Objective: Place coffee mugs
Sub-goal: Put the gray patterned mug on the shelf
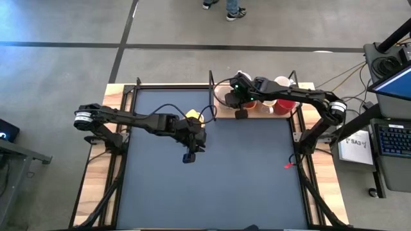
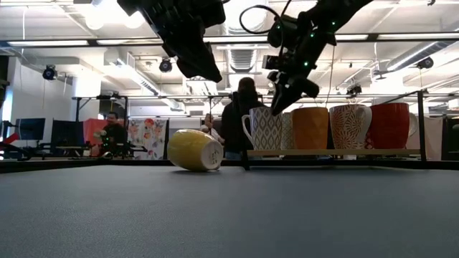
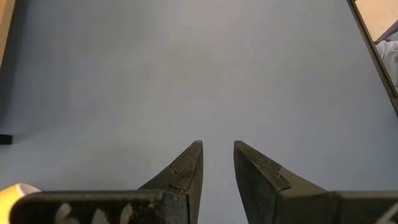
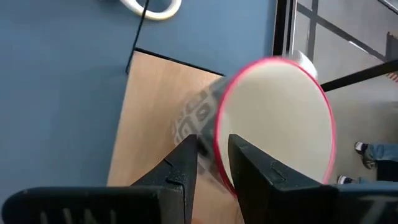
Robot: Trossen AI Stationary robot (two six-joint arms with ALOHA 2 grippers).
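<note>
A white mug with a grey pattern and a red rim stands at the left end of a row of mugs on a wooden shelf at the table's far edge; in the low view it is the patterned mug. My right gripper is over its rim, open about its wall. Beside it stand an orange-brown mug, a red-patterned white mug and a red mug. A yellow mug lies on its side on the mat. My left gripper hovers over bare mat near the table's middle, narrowly open and holding nothing. My right gripper straddles the patterned mug's wall at the rim, not yet gripping it, one finger outside on the grey pattern and one finger inside the cup. It comes from above, slanting down. In the low view the mug stands upright on the shelf.
The blue-grey mat has free room across its near half. A black metal frame borders the mat. People show in the room beyond the table in the low view. A small red object lies near the mat's right edge.
</note>
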